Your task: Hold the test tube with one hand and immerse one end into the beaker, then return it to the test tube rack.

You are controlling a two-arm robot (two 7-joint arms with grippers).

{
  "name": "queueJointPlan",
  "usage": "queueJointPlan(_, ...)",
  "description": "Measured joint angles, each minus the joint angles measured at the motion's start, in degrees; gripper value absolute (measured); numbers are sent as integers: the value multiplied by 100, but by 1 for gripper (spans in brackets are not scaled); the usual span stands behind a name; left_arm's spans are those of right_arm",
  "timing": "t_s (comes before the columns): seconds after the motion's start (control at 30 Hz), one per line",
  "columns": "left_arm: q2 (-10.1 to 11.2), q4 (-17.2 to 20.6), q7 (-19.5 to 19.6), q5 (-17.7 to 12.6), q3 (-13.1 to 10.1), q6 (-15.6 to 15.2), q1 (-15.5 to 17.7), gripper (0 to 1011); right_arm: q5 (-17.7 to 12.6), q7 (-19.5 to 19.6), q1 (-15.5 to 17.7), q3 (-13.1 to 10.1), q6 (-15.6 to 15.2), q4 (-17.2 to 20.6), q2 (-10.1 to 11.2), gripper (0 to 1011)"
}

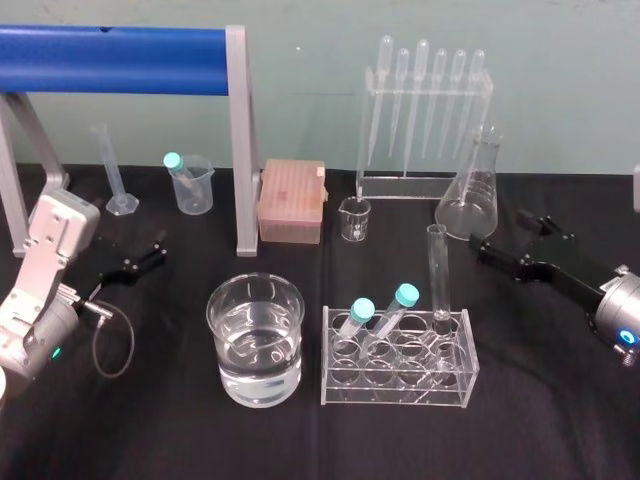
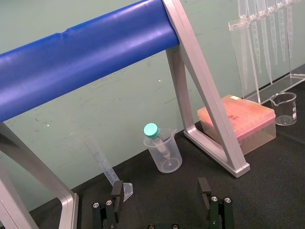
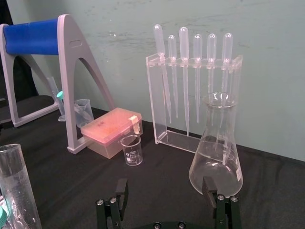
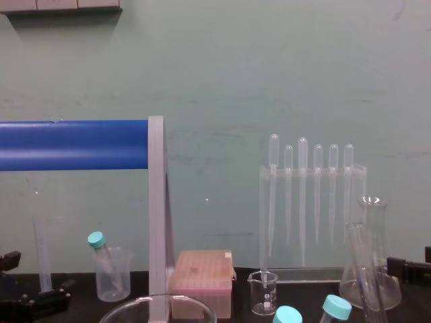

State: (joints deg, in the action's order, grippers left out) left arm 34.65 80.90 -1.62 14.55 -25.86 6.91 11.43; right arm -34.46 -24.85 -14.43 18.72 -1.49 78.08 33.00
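Left hand [image 1: 155, 252] spread wide, empty

It lies at 9 o'clock. The beaker [image 1: 222, 318] sits at 6 o'clock. The test tube [image 1: 437, 270] stands upright in the rack [image 1: 335, 390] beside it. The right hand [image 1: 500, 232], at 3 o'clock, is spread too.

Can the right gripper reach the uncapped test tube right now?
Likely yes: the right gripper lies open beside the test tube, which stands upright in the rack with bare cloth between them. The left gripper sits far left.

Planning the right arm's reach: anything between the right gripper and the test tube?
Nothing. Head view shows bare black cloth between the right gripper and the test tube; the flask stands farther back.
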Motion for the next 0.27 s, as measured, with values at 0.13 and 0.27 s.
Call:
queueJointPlan(0.13, 0, 0, 0, 0, 0, 0, 0, 1000, 1, 9, 3, -2, 2, 9, 6, 1002)
queueJointPlan(0.27, 0, 0, 0, 0, 0, 0, 0, 1000, 2, 20, 4, -4, 4, 15, 10, 1002)
